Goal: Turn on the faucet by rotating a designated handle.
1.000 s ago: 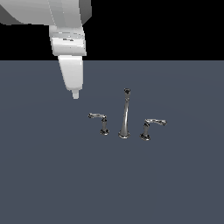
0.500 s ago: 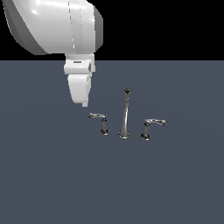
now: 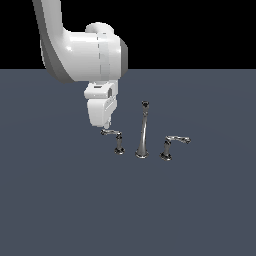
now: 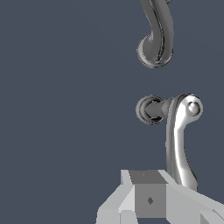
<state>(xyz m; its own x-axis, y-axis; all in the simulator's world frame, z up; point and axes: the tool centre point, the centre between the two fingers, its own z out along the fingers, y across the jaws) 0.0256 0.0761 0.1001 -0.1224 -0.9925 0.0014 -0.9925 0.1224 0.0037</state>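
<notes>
Exterior view: gripper [image 3: 106,124] drops in on the handle [image 3: 113,136]!

A second ago it hung high and off toward the exterior view's left; now its tip sits just above the free end of the lever arm, so contact looks imminent. The faucet [image 3: 142,131] stands mid-surface, spout between two levers, the target being the straight-posted one on the exterior view's left. Wrist view shows the lever arm [image 4: 179,140] running right up to the fingers [image 4: 148,197]. Their spread? I cannot tell.
</notes>
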